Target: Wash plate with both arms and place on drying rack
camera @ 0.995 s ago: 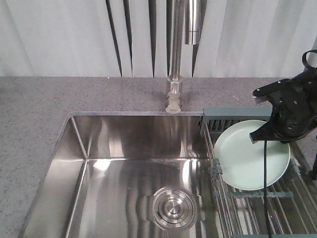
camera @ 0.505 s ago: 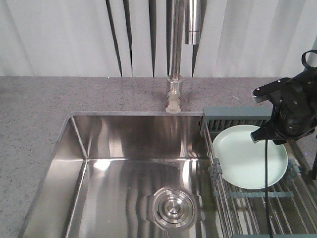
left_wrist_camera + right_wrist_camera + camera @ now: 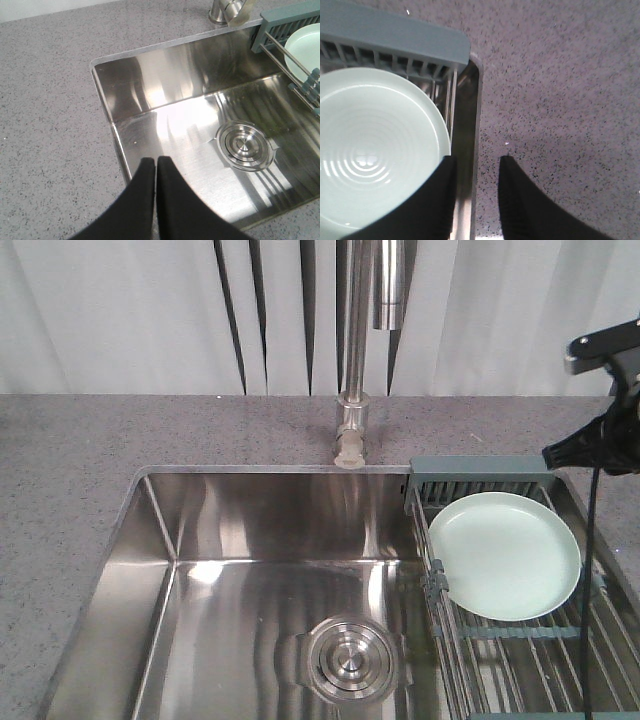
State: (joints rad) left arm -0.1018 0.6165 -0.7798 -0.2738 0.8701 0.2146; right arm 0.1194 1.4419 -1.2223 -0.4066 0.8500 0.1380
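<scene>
The plate (image 3: 505,555) lies face up on our drying rack (image 3: 480,472) beside the sink (image 3: 250,570). Our right gripper (image 3: 476,172) hangs open, empty; our left gripper (image 3: 156,170) is closed on nothing.

The light is bright and even, coming from above. In the left wrist view a strong white glare covers the middle of the sink basin (image 3: 180,125). The plate (image 3: 370,155) shows small bright spots at the lower left of the right wrist frame. The dark fingers (image 3: 517,200) at the bottom edge look soft, a little out of focus. The countertop (image 3: 120,440) grain stays sharp in the front view.
</scene>
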